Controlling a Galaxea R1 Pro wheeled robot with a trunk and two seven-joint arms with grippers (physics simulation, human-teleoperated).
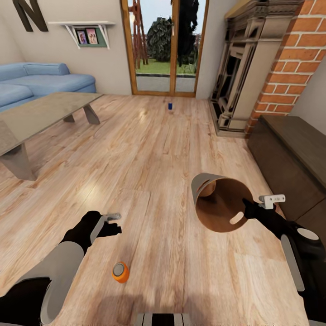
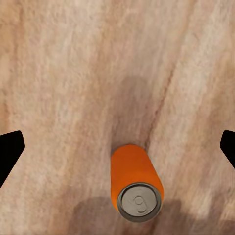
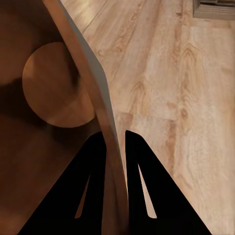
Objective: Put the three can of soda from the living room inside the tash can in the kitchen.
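reaching: left gripper (image 1: 113,222) spread wide, hovering above the upright orange can (image 1: 121,272) on the floor
tip: lower straight, centre can between fingers, close on mid-body
right gripper (image 1: 248,209): pinching trash can (image 1: 217,203) rim, bin tilted, off floor
blue can (image 1: 170,106): far, by glass doors
writing: big "n" (image 1: 31,14) on wall; no can labels readable

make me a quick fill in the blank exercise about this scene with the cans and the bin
1. The right gripper pinches the rim of the ____, which it holds above the floor.
2. The can standing upright on the wood floor below the open left gripper is ____ in colour.
3. The dark blue can stands on the floor in front of the glass ____.
4. Inside, the bin is ____ in colour.

Missing words: bin; orange; doors; brown
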